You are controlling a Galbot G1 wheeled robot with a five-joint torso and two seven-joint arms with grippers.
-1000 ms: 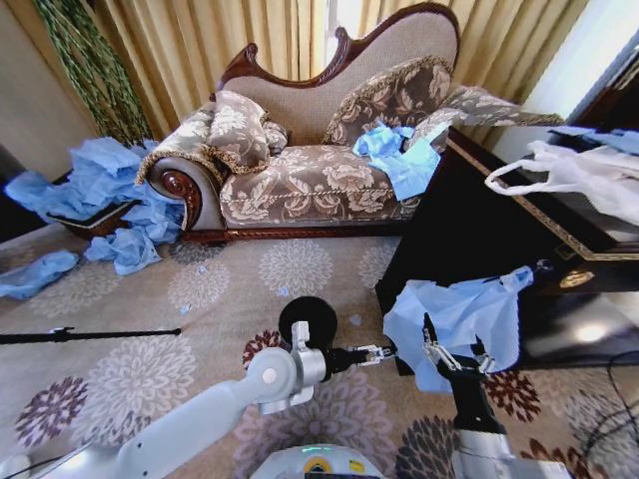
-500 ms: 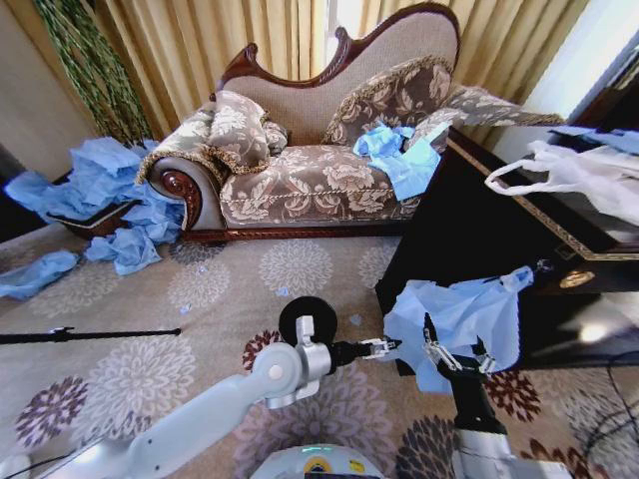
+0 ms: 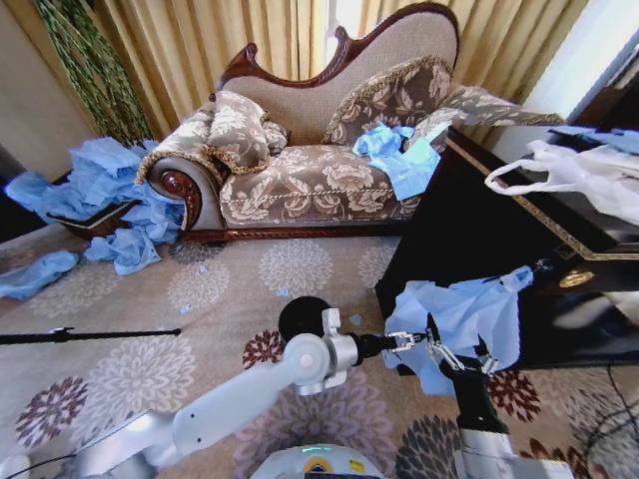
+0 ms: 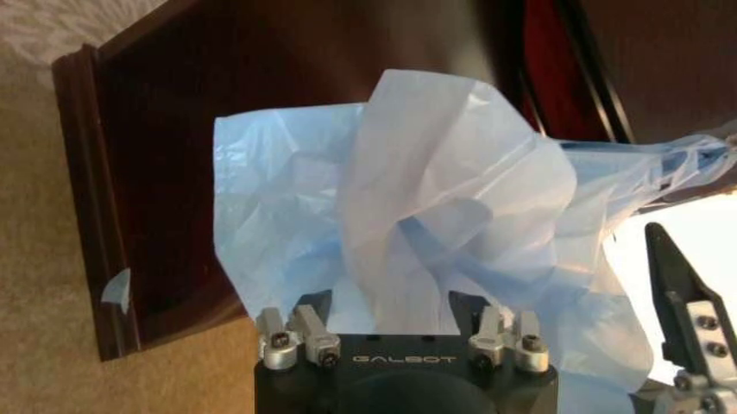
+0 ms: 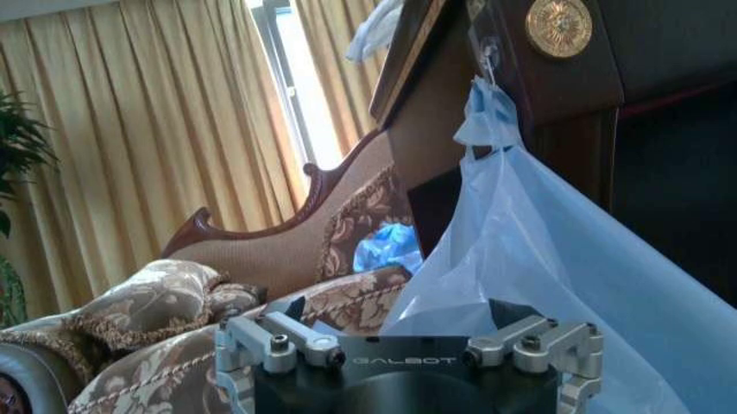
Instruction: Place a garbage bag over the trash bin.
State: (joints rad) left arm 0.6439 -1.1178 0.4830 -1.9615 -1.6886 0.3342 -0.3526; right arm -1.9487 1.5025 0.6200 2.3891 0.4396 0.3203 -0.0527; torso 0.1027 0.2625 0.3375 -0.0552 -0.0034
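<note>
On the patterned carpet [image 3: 200, 289], the trash bin [image 3: 300, 316] stands in front of the sofa [image 3: 319, 150], partly hidden behind the left arm. The left tool [image 3: 409, 340] reaches across to the garbage bag [image 3: 464, 319], its fingers spread with the blue plastic bunched between them; whether they actually pinch it is hard to tell. The bag hangs against the dark cabinet [image 3: 469, 230], off the floor. The right tool [image 3: 454, 359] is in front of the bag's lower part, open and not clamped on it.
</note>
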